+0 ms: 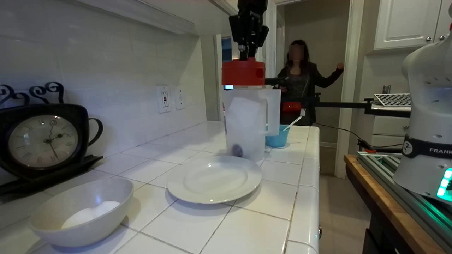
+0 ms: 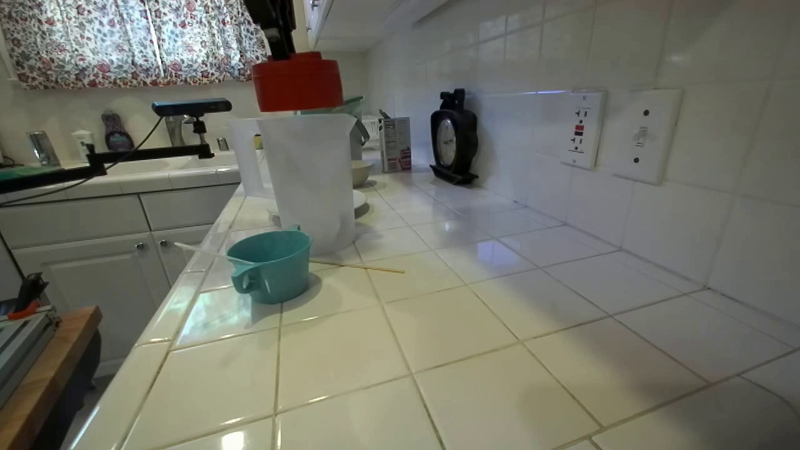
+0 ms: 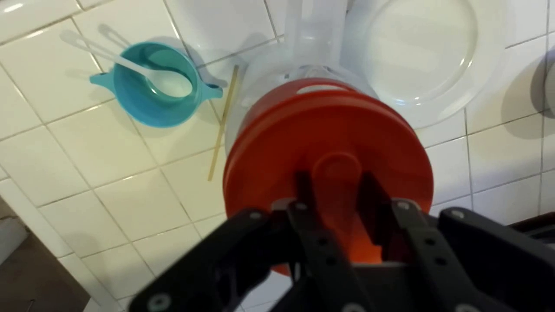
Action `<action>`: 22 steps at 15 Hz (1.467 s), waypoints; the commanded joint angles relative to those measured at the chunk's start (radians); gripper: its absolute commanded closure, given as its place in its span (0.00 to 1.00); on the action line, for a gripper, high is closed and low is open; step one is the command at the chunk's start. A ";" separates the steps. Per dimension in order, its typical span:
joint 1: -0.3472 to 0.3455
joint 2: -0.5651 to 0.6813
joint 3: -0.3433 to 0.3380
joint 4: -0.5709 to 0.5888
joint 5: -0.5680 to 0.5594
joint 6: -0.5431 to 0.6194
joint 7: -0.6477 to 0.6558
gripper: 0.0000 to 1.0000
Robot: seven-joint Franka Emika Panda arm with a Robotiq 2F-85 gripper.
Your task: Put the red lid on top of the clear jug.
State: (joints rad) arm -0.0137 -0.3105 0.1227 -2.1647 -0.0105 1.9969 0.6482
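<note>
End effector [image 3: 335, 181] gripping lid [image 1: 243, 74], upper middle of frame in an exterior view, just above jug [image 1: 246, 120], not seated. Risk: if lowered off-centre, lid could snag and tip jug.

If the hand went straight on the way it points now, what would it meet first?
Probably the clear jug below: the hand points down with the red lid gripped, so the lid would touch first. Both exterior views show a gap; exact alignment is unclear.

A flowered curtain [image 2: 119, 44] (lit from behind) hangs above white cabinets [image 2: 94, 272], and the tiled wall [image 2: 525, 131] gleams
</note>
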 commanded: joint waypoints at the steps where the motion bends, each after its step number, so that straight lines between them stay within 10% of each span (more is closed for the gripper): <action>1: 0.001 -0.026 -0.002 -0.015 0.015 -0.006 0.007 0.92; 22: -0.001 0.001 0.001 -0.024 0.003 0.024 0.007 0.92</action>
State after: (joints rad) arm -0.0138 -0.3139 0.1228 -2.1894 -0.0107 2.0018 0.6482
